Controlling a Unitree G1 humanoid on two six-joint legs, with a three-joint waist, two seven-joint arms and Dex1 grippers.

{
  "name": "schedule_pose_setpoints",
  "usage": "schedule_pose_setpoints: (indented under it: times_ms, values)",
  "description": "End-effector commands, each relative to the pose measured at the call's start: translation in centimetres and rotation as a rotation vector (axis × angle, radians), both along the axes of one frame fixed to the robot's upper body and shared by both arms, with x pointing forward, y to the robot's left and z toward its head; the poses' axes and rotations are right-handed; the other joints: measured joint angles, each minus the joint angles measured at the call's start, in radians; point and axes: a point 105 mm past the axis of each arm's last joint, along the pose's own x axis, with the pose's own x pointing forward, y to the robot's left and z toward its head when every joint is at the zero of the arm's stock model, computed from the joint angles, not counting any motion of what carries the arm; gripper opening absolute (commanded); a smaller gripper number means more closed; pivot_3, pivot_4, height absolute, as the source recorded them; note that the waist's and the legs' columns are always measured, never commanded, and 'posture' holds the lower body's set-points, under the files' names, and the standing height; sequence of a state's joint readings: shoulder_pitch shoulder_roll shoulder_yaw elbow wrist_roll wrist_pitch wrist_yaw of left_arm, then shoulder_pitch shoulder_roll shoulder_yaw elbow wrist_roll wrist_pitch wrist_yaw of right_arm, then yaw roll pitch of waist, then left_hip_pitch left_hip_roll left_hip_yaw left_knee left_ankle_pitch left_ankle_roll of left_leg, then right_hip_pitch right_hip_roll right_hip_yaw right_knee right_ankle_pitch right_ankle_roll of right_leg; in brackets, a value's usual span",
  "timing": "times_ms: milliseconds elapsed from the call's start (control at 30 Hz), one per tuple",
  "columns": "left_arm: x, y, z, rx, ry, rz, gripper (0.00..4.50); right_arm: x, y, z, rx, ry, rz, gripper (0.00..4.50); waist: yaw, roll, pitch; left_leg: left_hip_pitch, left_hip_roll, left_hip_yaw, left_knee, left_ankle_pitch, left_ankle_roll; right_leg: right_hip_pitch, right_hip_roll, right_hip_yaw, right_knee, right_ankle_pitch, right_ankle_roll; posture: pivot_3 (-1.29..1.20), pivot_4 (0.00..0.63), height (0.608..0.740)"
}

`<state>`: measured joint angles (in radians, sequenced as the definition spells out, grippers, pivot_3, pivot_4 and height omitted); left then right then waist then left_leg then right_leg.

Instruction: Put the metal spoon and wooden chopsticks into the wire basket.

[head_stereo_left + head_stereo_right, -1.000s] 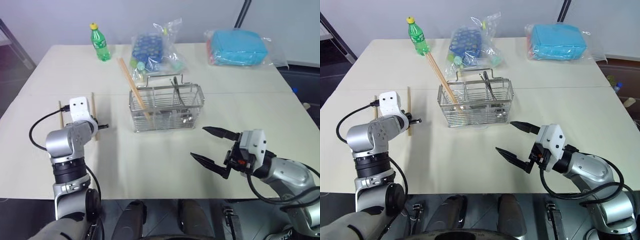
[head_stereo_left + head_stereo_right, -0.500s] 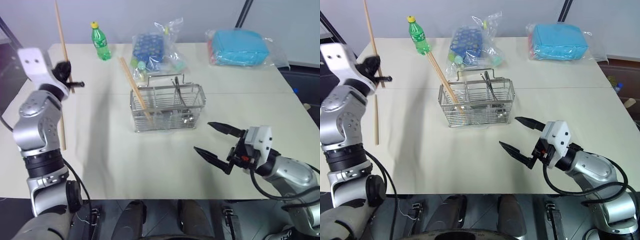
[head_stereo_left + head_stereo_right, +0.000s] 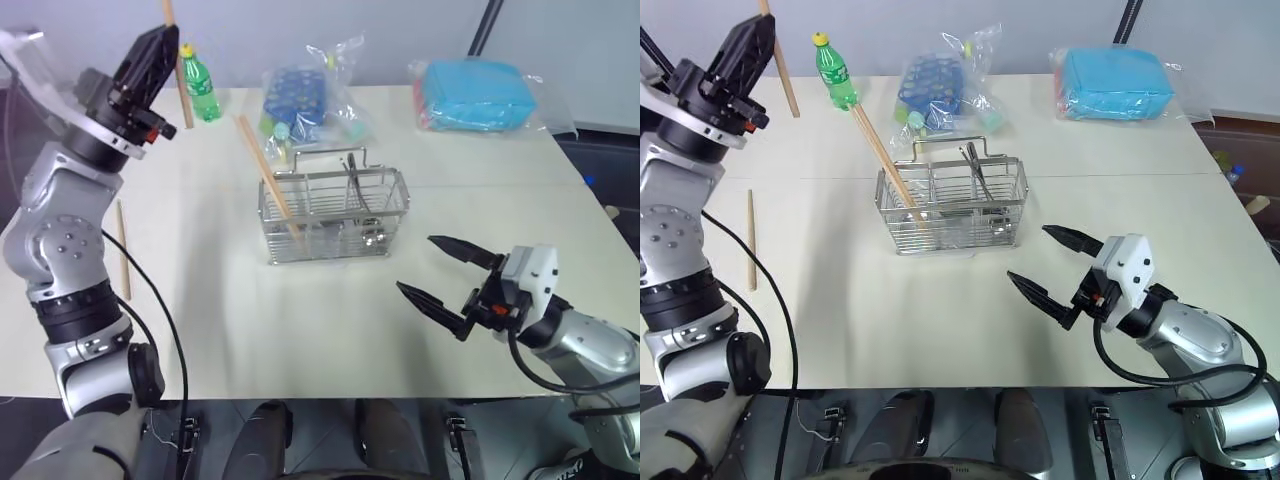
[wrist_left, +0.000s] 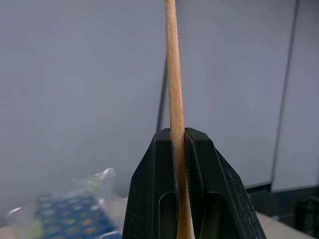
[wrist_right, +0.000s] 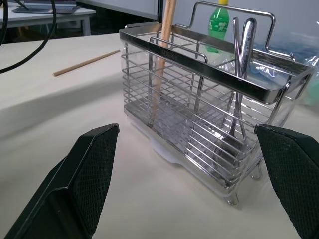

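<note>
The wire basket (image 3: 335,215) stands mid-table. Wooden chopsticks (image 3: 265,175) lean out of its left compartment, and the metal spoon (image 5: 239,74) stands in a right one. High at the far left, my left gripper (image 3: 150,65) is shut on one more chopstick (image 3: 783,75), which is pinched between the black fingers (image 4: 159,189) and points steeply up. Another chopstick (image 3: 122,250) lies flat on the table below that arm. My right gripper (image 3: 415,263) hovers open and empty, near the table's front and to the right of the basket, facing it.
A green bottle (image 3: 200,85), a clear bag of blue items (image 3: 305,95) and a bagged turquoise pack (image 3: 475,95) sit along the table's far side, behind the basket. The table's front edge (image 3: 300,395) runs under my right arm.
My left arm has risen from the table to well above it with one chopstick in its grip, tilting the stick upward. The other chopstick stayed on the table. The right gripper barely moved.
</note>
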<state>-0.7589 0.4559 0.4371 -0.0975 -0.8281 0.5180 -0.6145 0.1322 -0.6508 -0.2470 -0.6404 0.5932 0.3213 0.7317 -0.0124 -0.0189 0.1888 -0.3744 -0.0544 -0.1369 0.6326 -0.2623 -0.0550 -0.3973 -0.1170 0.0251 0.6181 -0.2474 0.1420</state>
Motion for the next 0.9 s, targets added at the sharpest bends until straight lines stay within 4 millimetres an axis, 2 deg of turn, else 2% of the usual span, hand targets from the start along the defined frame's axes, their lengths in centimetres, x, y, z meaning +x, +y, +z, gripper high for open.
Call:
schedule_pose_setpoints:
  times_ms: [33, 167, 300, 400, 567, 900]
  values:
    - [0.1, -2.4, 0.1, -0.007, -0.029, -0.107, 0.02, 0.1, 0.2, 1.0, 0.013, -0.046, 0.006, 4.5, 0.001, 0.0, 0.0, 0.0, 0.0, 0.0, 0.0, 0.0, 0.0, 0.0, 0.0, 0.0, 0.0, 0.0, 0.0, 0.0, 0.15, 0.74]
    - [0.8, -4.4, -1.0, -0.027, -0.007, -0.186, 0.02, 0.3, 0.2, 0.9, 0.008, -0.05, 0.006, 4.5, 0.002, 0.0, 0.0, 0.0, 0.0, 0.0, 0.0, 0.0, 0.0, 0.0, 0.0, 0.0, -0.001, 0.0, 0.0, 0.0, 0.15, 0.74]
    - [1.6, -7.0, -4.0, -0.005, 0.058, -0.255, 0.02, 0.3, 0.3, 0.9, 0.009, -0.056, 0.0, 4.5, 0.0, 0.0, 0.0, 0.0, 0.0, 0.0, 0.0, 0.0, 0.0, 0.0, 0.0, 0.0, -0.001, 0.0, 0.0, 0.0, 0.15, 0.74]
    - [1.8, -7.8, -5.0, -0.009, 0.078, -0.275, 0.02, 0.2, 0.3, 0.8, 0.009, -0.057, -0.004, 4.5, -0.001, 0.0, 0.0, 0.0, 0.0, 0.0, 0.0, 0.0, 0.0, 0.0, 0.0, 0.0, -0.001, 0.0, 0.0, 0.0, 0.15, 0.74]
    - [1.6, -8.3, -6.0, 0.007, 0.097, -0.285, 0.02, 0.2, 0.2, 0.9, 0.008, -0.062, -0.012, 4.5, 0.001, 0.0, 0.0, 0.0, 0.0, 0.0, 0.0, 0.0, 0.0, 0.0, 0.0, 0.0, -0.001, 0.0, 0.0, 0.0, 0.15, 0.74]
    - [0.6, -7.6, -7.6, 0.027, 0.145, -0.252, 0.02, 0.5, 0.2, 0.9, 0.008, -0.071, -0.011, 4.5, 0.001, 0.0, 0.0, 0.0, 0.0, 0.0, 0.0, 0.0, 0.0, 0.0, 0.0, 0.0, -0.001, 0.0, 0.0, 0.0, 0.15, 0.74]
